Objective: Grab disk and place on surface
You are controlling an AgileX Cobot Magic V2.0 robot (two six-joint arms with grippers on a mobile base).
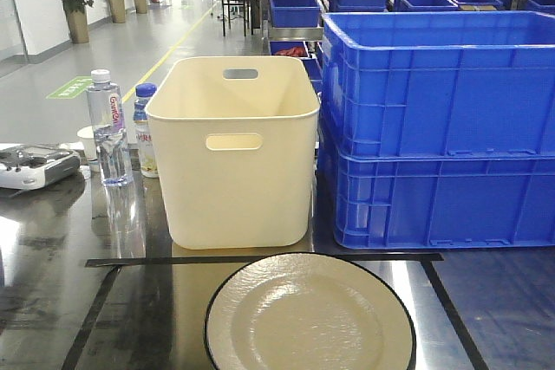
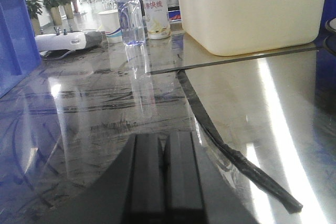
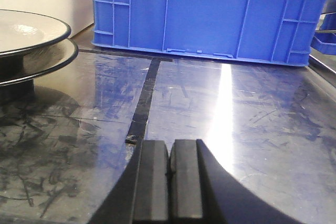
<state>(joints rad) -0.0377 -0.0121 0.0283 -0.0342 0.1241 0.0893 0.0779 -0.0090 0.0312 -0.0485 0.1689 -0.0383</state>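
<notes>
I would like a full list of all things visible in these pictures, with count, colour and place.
plates: two stacked, cream with dark rims, front centre on the surface
surface: one, dark glossy, marked with black tape
bin: one, cream, behind the plates
crates: two stacked, blue, right of the bin
water bottle: one, clear, left of the bin
drink bottle: one, white with blue cap, beside the bin
paper cup: one, white, behind the bottles
controller: one, white and grey, far left
left gripper: black, shut, empty
right gripper: black, shut, empty

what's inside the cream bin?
The cream bin shows only bare inner walls and a handle slot in the front view. Its floor is hidden by the front wall, so low contents can't be ruled out.
</notes>
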